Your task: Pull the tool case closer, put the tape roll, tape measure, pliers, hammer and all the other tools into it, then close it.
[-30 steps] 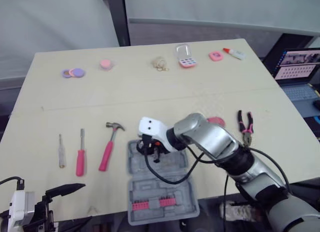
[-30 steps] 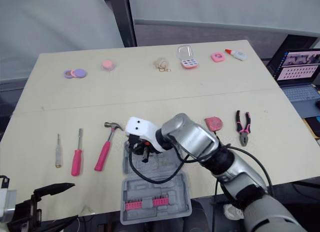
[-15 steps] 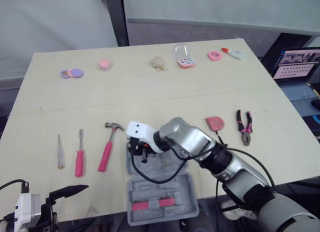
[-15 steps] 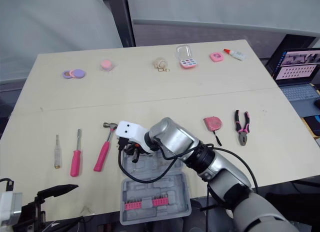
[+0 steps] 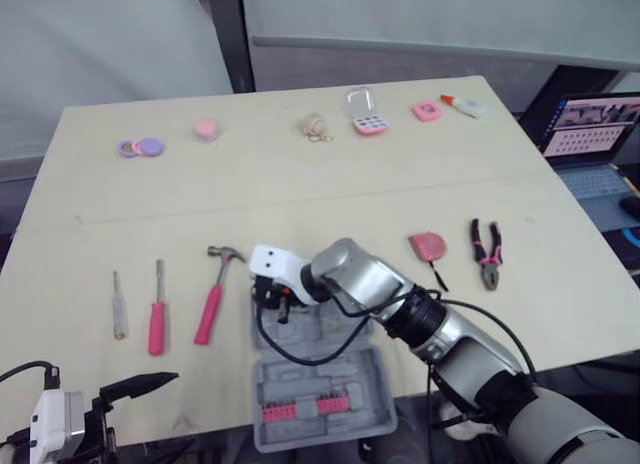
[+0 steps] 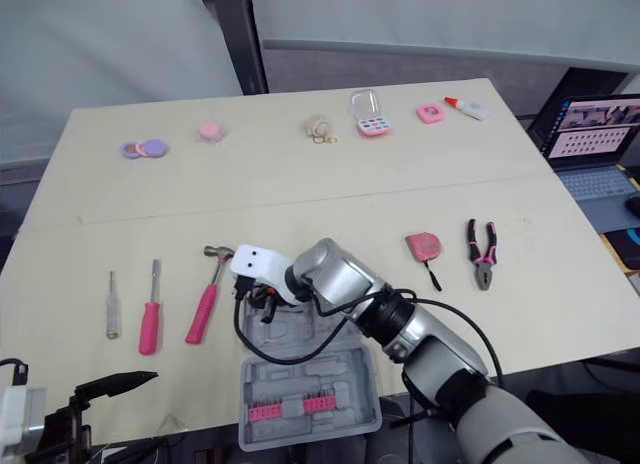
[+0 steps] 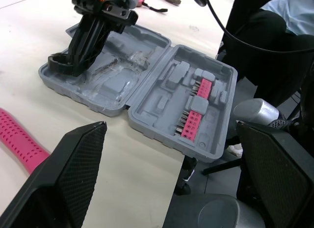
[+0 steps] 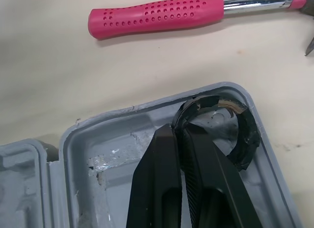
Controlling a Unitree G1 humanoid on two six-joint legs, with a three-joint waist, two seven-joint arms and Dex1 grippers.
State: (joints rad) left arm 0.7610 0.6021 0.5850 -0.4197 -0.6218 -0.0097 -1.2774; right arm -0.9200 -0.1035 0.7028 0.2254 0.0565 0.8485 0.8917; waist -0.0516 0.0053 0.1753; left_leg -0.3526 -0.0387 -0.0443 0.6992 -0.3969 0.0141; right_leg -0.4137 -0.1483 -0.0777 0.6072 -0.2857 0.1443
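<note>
The right end effector [image 8: 180,129] has shifted left over the desk [image 5: 300,184] and the open tool case [image 5: 345,376], its fingers pinched on the tape roll [image 8: 244,134] in the case's far-left corner. The hammer [image 5: 213,296], 2 screwdrivers [image 5: 157,312], pliers [image 5: 487,254] and tape measure [image 5: 424,246] wait outside. The left end effector [image 7: 170,126] hangs spread and empty, and the case is not yet closed.

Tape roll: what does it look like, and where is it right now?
The tape roll is a thin black ring with a brownish inner core; it looks like electrical tape. It sits low in one corner of the open grey case, the corner nearest the hammer, with its outer edge close against the case wall. The right gripper pinches one side of the ring between its two black fingers.
</note>
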